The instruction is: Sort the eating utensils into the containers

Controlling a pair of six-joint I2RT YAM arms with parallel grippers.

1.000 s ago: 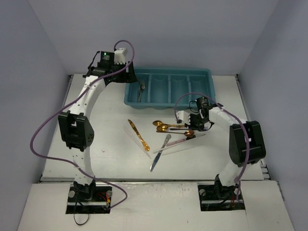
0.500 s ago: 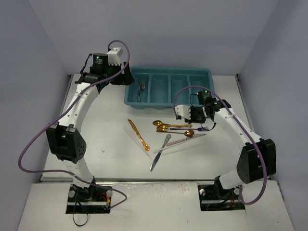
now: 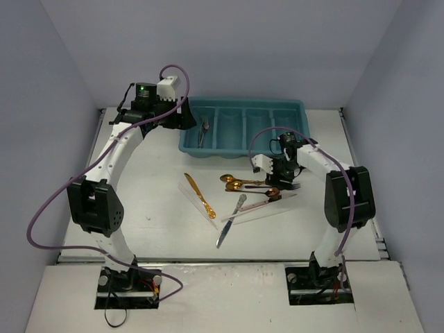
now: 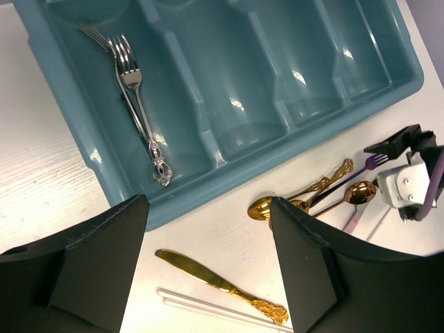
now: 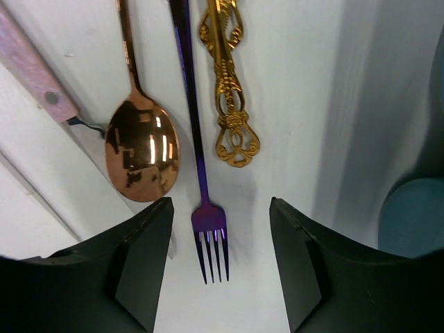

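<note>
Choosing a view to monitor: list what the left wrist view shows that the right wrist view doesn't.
Left wrist only: the tray with its compartments, silver forks lying in an end one, and the gold knife. Right wrist only: the purple fork with its tines lying untouched between the right gripper's open fingers. Both: purple fork, copper spoon, ornate gold handle.

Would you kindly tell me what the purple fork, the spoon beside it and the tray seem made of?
The purple fork: probably coated metal; glossy sheen shifting blue to violet. The spoon: polished copper-toned metal; mirror reflections in its bowl. The tray: likely moulded plastic; uniform teal, soft highlights, rounded dividers.
</note>
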